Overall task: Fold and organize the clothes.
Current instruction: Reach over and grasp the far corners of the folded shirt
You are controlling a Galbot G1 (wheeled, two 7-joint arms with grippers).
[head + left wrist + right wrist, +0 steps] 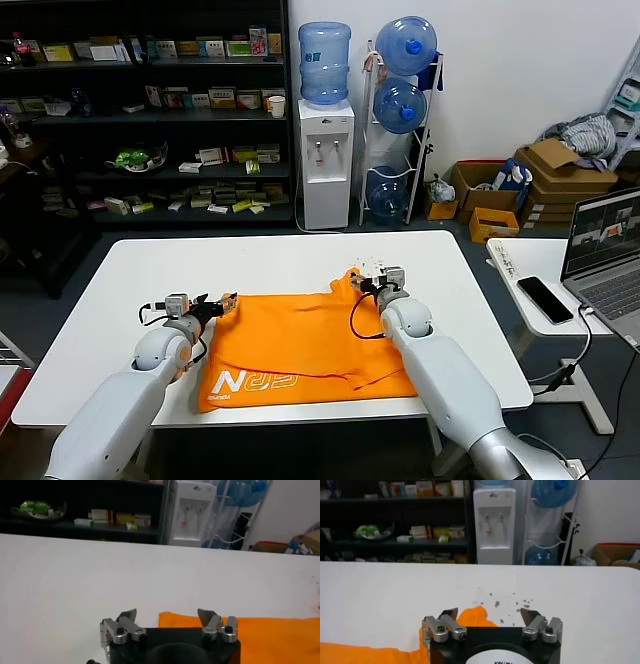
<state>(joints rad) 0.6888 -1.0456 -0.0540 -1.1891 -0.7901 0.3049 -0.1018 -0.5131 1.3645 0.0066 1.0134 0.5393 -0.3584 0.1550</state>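
Observation:
The bright orange T-shirt (300,345) lies partly folded on the white table (120,300), white letters showing at its near left corner. My left gripper (222,301) is open at the shirt's far left corner; in the left wrist view (168,616) the orange edge (260,635) lies between and beyond its fingers. My right gripper (372,272) is open at the shirt's far right corner, where the fabric rises in a peak; in the right wrist view (489,614) that orange tip (475,617) lies between its fingers. Neither gripper holds fabric.
Small dark specks (512,600) dot the table beyond the right gripper. A side table to the right holds a phone (545,298) and a laptop (610,250). A water dispenser (326,160), shelves (150,110) and cardboard boxes (560,185) stand behind.

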